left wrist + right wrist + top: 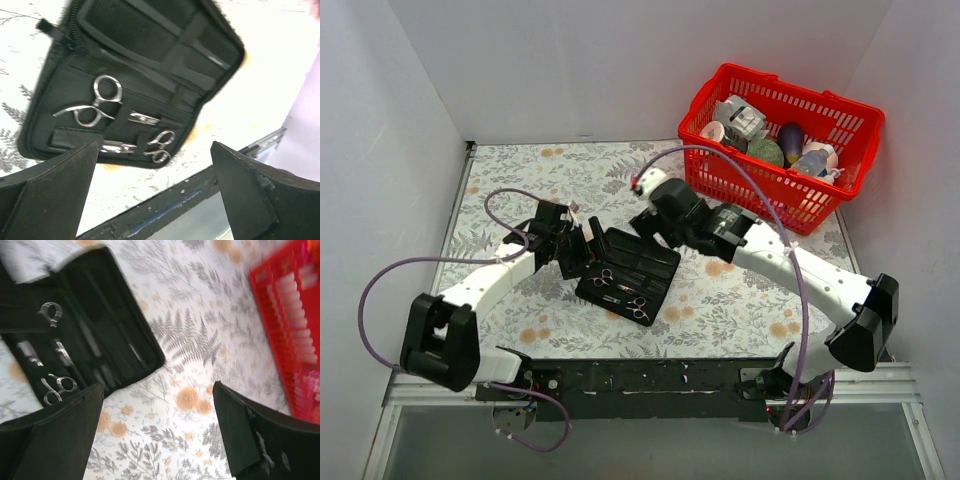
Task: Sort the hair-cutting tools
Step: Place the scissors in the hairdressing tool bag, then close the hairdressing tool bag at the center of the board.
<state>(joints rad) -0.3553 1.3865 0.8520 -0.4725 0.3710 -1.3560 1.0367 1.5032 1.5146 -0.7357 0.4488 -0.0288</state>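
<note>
Slim silver metal scissors (100, 102) sit slotted in open flat black case (55, 90); sorting looks mostly done. Left gripper (154, 149), right gripper (159, 387) both spread, empty.

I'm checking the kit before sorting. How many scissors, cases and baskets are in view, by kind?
Scissors: 2, both tucked in the case
Case: 1, black, lying open
Basket: 1, red
Total: 4
</note>
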